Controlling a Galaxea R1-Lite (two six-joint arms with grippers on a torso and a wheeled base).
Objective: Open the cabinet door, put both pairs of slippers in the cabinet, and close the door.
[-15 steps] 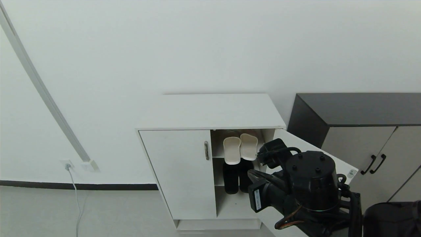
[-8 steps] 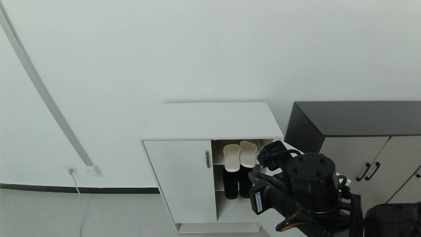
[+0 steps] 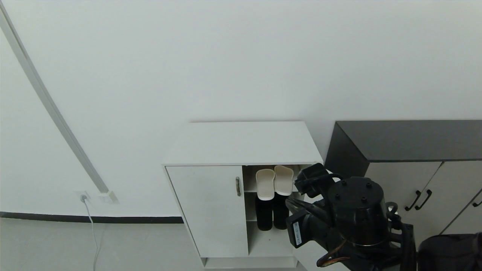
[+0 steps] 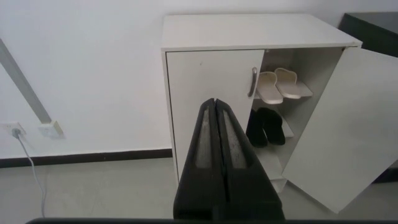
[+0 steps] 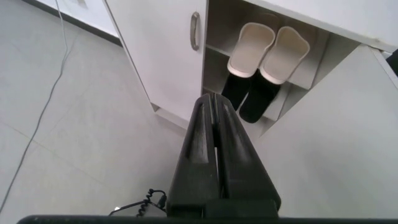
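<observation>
Cream slippers (image 3: 274,182) above black slippers (image 3: 272,214), stowed in cabinet (image 3: 241,143), lower centre of head view; door (image 4: 348,124) open, closing left to do; left pincer (image 4: 215,106) and right pincer (image 5: 215,101) clenched, empty.

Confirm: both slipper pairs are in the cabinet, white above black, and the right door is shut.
Wrong on the door: the right door is open, swung wide, as the left wrist view shows. The white pair does sit above the black pair in the cabinet.

A backward, perhaps upward shift of the head camera (cabinet (image 3: 241,145) lower, slightly smaller).
</observation>
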